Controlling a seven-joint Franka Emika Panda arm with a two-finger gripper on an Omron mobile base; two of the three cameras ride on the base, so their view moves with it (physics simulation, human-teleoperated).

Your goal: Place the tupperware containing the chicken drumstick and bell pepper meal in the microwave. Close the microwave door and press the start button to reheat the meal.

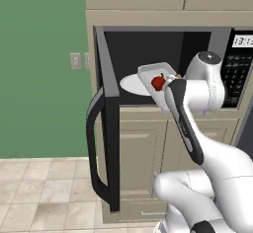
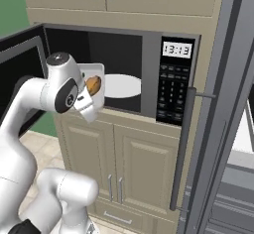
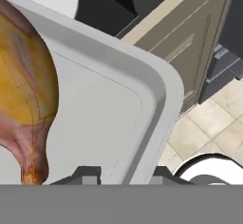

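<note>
The light-grey tupperware (image 1: 149, 72) hangs tilted at the front of the open microwave (image 1: 148, 44), just over the near edge of the white turntable plate (image 1: 129, 85). My gripper (image 1: 166, 85) is shut on its near rim. The red bell pepper (image 1: 158, 82) lies in it beside the tan chicken drumstick (image 2: 93, 84). In the hand view the tupperware rim (image 3: 159, 92) runs between my fingertips (image 3: 86, 173), with the drumstick (image 3: 23, 76) close on the left. The microwave door (image 1: 107, 123) stands swung wide open to the left, bar handle (image 1: 92, 138) outward.
The keypad panel (image 2: 173, 87) and clock (image 2: 177, 49) sit right of the cavity. Beige cabinet doors (image 2: 134, 163) lie below and above the oven. A tall grey appliance with a long bar handle (image 2: 182, 148) stands close on the right. A green wall (image 1: 39, 69) and tiled floor (image 1: 44, 192) lie left.
</note>
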